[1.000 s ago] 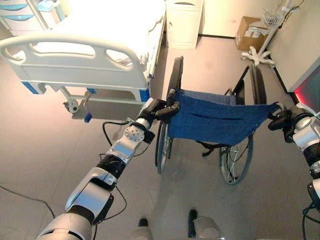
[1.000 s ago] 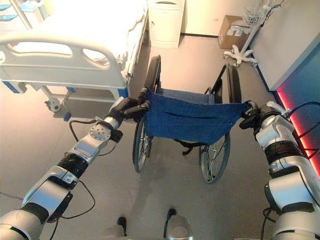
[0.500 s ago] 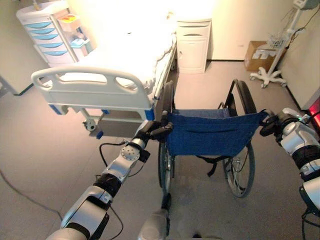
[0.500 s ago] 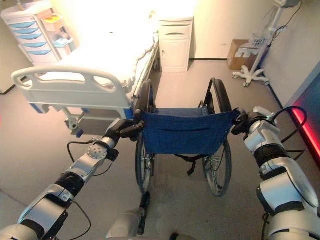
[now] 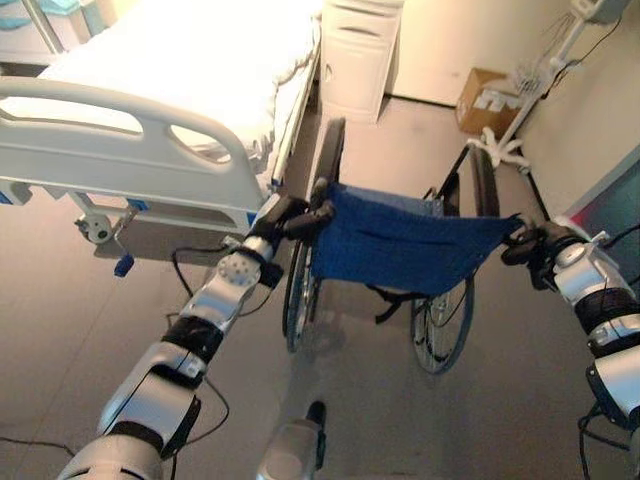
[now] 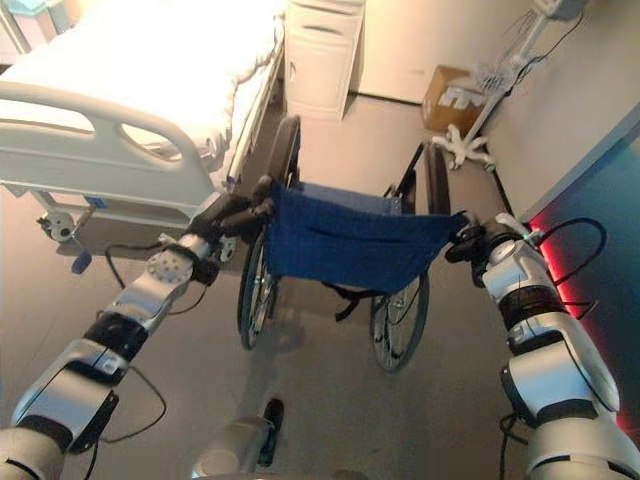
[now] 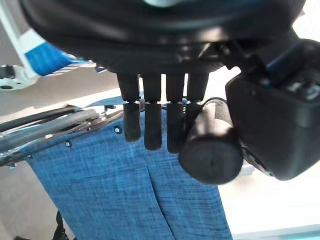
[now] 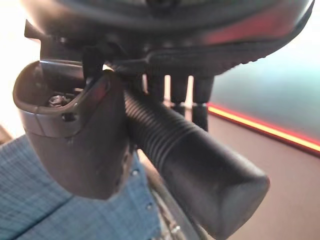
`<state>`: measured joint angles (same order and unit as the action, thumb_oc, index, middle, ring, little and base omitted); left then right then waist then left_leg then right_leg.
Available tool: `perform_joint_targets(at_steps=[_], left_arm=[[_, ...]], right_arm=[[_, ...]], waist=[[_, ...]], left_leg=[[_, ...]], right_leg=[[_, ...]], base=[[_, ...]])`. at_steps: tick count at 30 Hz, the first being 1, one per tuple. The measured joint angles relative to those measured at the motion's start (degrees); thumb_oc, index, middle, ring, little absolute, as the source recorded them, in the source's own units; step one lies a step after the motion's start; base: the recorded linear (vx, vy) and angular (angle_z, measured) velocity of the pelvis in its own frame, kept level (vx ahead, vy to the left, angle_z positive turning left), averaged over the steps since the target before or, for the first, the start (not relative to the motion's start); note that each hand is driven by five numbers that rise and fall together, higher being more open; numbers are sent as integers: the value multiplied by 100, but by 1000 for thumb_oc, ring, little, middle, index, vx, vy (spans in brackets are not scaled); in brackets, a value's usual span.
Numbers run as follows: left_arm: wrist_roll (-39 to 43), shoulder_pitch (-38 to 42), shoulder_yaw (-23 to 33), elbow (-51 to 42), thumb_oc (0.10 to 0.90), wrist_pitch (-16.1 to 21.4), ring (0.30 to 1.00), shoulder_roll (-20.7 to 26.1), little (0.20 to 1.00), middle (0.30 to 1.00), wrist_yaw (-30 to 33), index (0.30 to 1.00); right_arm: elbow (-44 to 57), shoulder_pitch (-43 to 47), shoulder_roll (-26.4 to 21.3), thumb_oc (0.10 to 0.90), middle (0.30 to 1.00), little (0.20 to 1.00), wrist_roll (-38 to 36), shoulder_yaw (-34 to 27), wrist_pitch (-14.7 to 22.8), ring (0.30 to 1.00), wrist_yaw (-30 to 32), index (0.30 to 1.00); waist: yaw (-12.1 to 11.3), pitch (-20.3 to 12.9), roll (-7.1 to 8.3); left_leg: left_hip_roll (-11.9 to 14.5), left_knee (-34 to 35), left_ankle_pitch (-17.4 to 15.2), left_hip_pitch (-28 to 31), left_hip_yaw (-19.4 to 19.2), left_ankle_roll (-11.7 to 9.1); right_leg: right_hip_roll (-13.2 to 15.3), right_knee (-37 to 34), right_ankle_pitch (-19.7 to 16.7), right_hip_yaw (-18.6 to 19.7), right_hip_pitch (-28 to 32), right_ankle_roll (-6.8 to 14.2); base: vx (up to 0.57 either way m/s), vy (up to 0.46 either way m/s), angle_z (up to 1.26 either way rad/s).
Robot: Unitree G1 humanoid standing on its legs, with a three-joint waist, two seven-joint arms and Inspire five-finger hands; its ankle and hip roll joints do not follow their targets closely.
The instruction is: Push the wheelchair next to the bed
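Note:
A wheelchair with a blue cloth back (image 5: 400, 243) and large spoked wheels stands on the floor just right of the white hospital bed (image 5: 170, 80), its left wheel near the bed's foot corner. My left hand (image 5: 285, 217) is curled round the left push handle (image 7: 210, 145). My right hand (image 5: 530, 245) is curled round the right push handle (image 8: 195, 165), a ribbed black grip. Both arms reach forward to the chair's back.
A white bedside cabinet (image 5: 358, 45) stands beyond the chair by the bed's head. A cardboard box (image 5: 485, 100) and a wheeled stand (image 5: 505, 150) sit at the back right. A wall with a red light strip (image 6: 580, 300) runs along the right.
The whole picture has shifted as the camera moved and now looks down more steeply. Both hands keep their hold on the handles. The chair sits a little further along the bed's side.

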<state>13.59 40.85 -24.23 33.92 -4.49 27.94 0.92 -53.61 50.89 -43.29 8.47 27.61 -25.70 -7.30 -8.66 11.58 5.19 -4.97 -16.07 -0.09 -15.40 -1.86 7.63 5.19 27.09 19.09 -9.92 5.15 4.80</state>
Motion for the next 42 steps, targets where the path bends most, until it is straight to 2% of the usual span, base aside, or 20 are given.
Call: perform_joint_targets(at_steps=[2,5,6,7,8,10,12,14,15,18,19,20,21,23,26,33,37,38,41,42], left_arm=[[-8,7,80,-17,400,42,300,-37,300,300,98,300],[-64,-15,156,-46,400,60,300,-87,300,300,242,300],[-234,-48,177,-51,400,60,300,-171,300,300,278,300],[-271,-107,187,-58,400,61,300,-206,300,300,296,300],[-274,-315,228,-100,400,105,300,-264,300,300,362,300],[-274,-520,237,-171,400,177,300,-208,300,300,447,300],[-275,-629,242,-186,400,196,300,-115,300,300,444,300],[-270,-671,225,-194,400,190,300,-49,300,300,443,300],[-265,-628,224,-218,400,166,300,-7,300,300,443,300],[-250,-341,136,-63,400,133,300,-25,300,300,493,300],[-245,-258,101,-53,400,114,300,-15,300,300,498,300],[-255,-164,84,-47,400,53,300,38,300,300,482,300],[-217,-131,114,-29,400,40,300,26,300,300,549,300],[-222,-100,112,-7,400,-43,300,0,300,300,600,300],[-222,-139,-8,-40,400,-129,300,-147,300,300,598,300],[-65,-48,-22,179,400,-139,300,-266,300,300,747,300],[39,-277,-23,556,400,-140,300,-265,300,300,795,300],[23,-388,-16,552,400,-133,300,-259,300,300,754,300],[30,-546,-91,471,400,-67,300,-300,300,300,636,300],[37,-621,-240,457,400,-22,300,-258,300,300,564,300]], right_arm=[[-24,120,-5,400,300,300,0,1,20,300,8,300],[-22,166,-32,400,300,300,-15,1,145,300,77,300],[-14,83,-29,400,300,300,-16,7,146,300,140,300],[16,15,-31,400,300,300,-19,0,151,300,166,300],[103,-93,-44,400,300,300,-18,-13,197,300,208,300],[543,-236,-118,400,300,300,-37,-8,194,300,229,300],[702,-225,-117,400,300,300,-27,47,49,300,224,300],[771,-260,16,400,300,300,-46,126,-280,300,189,300],[775,-252,109,400,300,300,-49,110,-498,300,157,300],[724,-193,231,400,300,300,-131,17,-875,300,140,300],[702,-137,213,400,300,300,-198,20,-893,300,124,300],[701,-53,214,400,300,300,-218,21,-900,300,81,300],[690,-15,218,400,300,300,-209,3,-860,300,86,300],[716,153,118,400,300,300,-172,28,-746,300,101,300],[704,89,-52,400,300,300,-163,59,-752,300,67,300],[661,56,-35,400,300,300,-170,61,-731,300,60,300],[531,-89,390,400,300,300,-188,278,-741,300,63,300],[532,-136,418,400,300,300,-192,291,-782,300,66,300],[461,-197,360,400,300,300,-206,331,-808,300,88,300],[456,-208,292,400,300,300,-201,448,-766,300,99,300]], waist=[[-17,-8,8],[-97,-24,-54],[-87,-15,-123],[-86,-4,-153],[-143,59,-334],[-36,168,-729],[161,234,-760],[634,302,-518],[789,304,-266],[972,286,104],[1006,279,143],[1068,179,369],[1098,240,259],[978,281,-14],[1083,214,-251],[1125,72,-218],[972,-53,-64],[924,-41,-48],[701,64,-245],[529,85,-498]], left_leg=[[-29,-192,-161,-44,15,53],[-123,-315,-197,-13,397,-44],[-136,-14,-110,259,681,-74],[-143,163,-100,446,868,-71],[-83,452,-52,816,1197,-75],[83,521,-76,1104,1491,-120],[-31,568,-159,1284,1675,-74],[-191,549,-274,1330,1903,-16],[-249,541,-297,1322,1896,2],[-166,538,-404,1232,2074,-165],[-117,542,-462,1199,2074,-219],[-79,641,-508,1178,1845,-349],[69,423,-532,1165,1637,-523],[540,-121,-713,1304,868,-764],[902,406,-746,1705,630,-938],[1083,487,-457,1687,684,-1399],[1019,-1276,-216,877,699,-1555],[964,-1266,-250,725,618,-1574],[864,-266,-159,379,353,-1519],[856,97,16,194,322,-1673]], right_leg=[[81,556,-304,48,104,69],[-58,409,-1018,229,455,288],[-79,701,-1186,216,292,162],[-111,899,-1097,241,162,70],[-279,1149,-855,265,-133,-245],[-578,1127,-523,124,-1025,-490],[-513,649,-607,134,-1755,-366],[-118,-1068,-994,234,-2269,208],[141,-1551,-1131,460,-2412,433],[261,-464,-1184,940,-2377,580],[248,-392,-1159,912,-2134,552],[317,-849,-1211,894,-1546,127],[296,-1053,-1207,704,-1444,179],[322,-1390,-1548,95,-1187,-37],[177,-1325,-1366,-306,-952,-133],[-43,-1262,-1205,-54,-951,-248],[-126,-1526,-1113,-13,-565,-527],[-151,-1614,-1062,-1,-406,-525],[-345,-1808,-1085,25,-58,-661],[-532,-1855,-1051,6,104,-743]], base=[[333,104,-19],[445,85,-20],[461,42,3],[622,-15,-24],[435,-49,-40],[541,-136,-17],[537,-188,55],[452,-198,151],[455,-215,159],[405,-131,111],[688,-164,87],[443,-110,57],[604,-173,24],[439,-150,-5],[239,-94,53],[283,-63,16],[421,-55,-3],[531,32,0],[550,136,-25],[697,281,-54]])
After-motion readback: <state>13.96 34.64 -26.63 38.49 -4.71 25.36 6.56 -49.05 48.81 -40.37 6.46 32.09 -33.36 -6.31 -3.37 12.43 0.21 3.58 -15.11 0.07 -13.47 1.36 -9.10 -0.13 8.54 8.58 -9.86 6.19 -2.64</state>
